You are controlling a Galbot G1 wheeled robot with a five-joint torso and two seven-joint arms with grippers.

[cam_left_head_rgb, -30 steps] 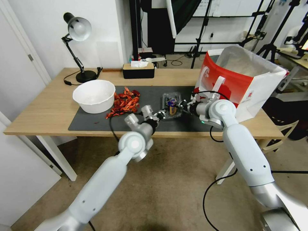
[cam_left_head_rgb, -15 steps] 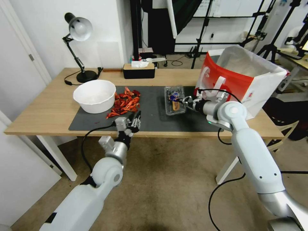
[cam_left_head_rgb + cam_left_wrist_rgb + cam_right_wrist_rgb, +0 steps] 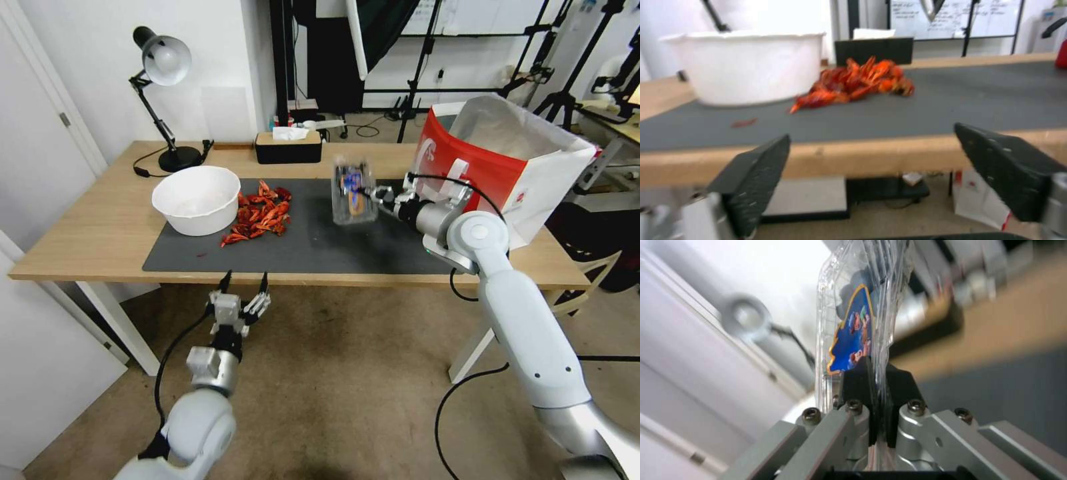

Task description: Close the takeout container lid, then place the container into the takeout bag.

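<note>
The right hand [image 3: 368,194] is pinching the closed takeout container [image 3: 351,190] by one edge, airborne at nine o'clock of the takeout bag [image 3: 497,167], so it risks slipping; the left hand [image 3: 241,292], fingers spread, is just off the desk's near edge.

One container [image 3: 351,191] — one bag [image 3: 493,167].

Bright even light; wrist views motion-blurred.
</note>
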